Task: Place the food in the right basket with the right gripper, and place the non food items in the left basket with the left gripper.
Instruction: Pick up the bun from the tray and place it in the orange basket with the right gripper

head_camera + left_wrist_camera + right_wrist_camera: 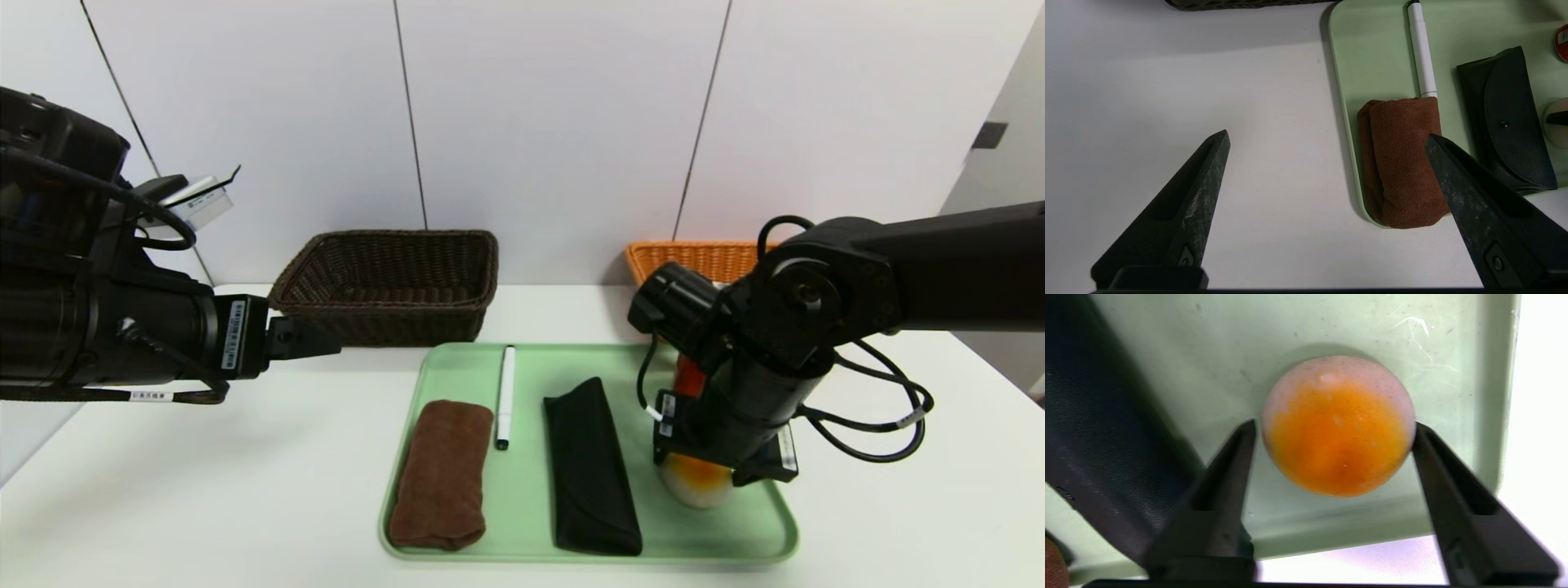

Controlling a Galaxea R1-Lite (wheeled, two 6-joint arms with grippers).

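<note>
Right gripper (1333, 430): lowered over the tray's (457, 367) right side, fingers spread around the bun (1337, 424), tips at its flanks, contact unclear | Left gripper (1327, 143): wide apart, empty, above the table (1208, 102) left of the towel (1404, 163).

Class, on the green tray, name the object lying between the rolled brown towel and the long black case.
A white marker pen lies between the towel and the case, clearest in the head view.

Green tray (457, 371) on white table (204, 482)
</note>
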